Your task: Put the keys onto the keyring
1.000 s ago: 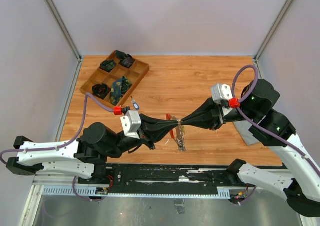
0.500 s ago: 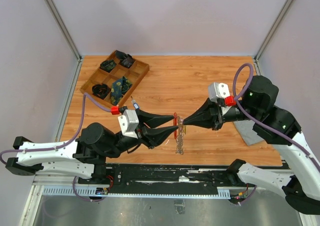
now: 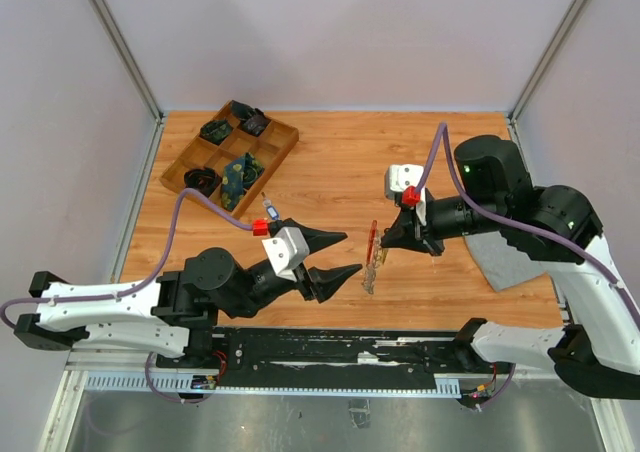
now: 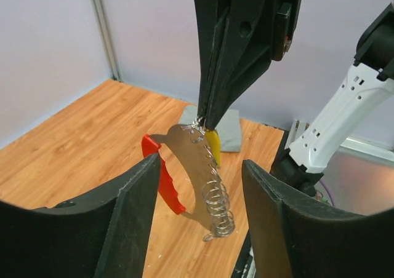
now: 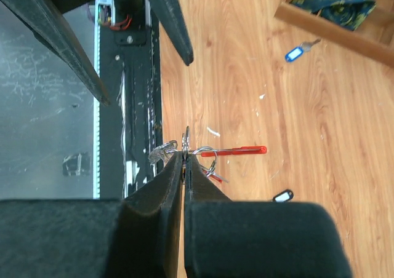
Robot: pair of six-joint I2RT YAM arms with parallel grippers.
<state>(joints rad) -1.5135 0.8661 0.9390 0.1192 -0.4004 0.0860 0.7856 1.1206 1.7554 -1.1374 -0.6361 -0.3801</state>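
The keyring (image 3: 371, 262) is a silvery plate with a curved red part (image 4: 161, 186) and a wire coil (image 4: 219, 205). It hangs above the table from my right gripper (image 3: 380, 245), which is shut on its top edge (image 5: 185, 144). A yellow-headed key (image 4: 213, 146) hangs on it beside the coil. My left gripper (image 3: 351, 253) is open just left of the keyring, not touching it. In the left wrist view the keyring dangles ahead of my left gripper (image 4: 200, 165), in the gap between its spread fingers (image 4: 126, 222). A blue-tagged key (image 3: 268, 210) lies on the table.
A wooden compartment tray (image 3: 173, 168) with dark items sits at the back left. A grey pad (image 3: 500, 264) lies under the right arm. Another small tagged key (image 5: 282, 196) lies on the wood below the right gripper. The black base rail (image 3: 330, 347) runs along the near edge.
The left gripper has opened and let go of the keyring. The right gripper has kept its hold and carried the keyring slightly right and down.
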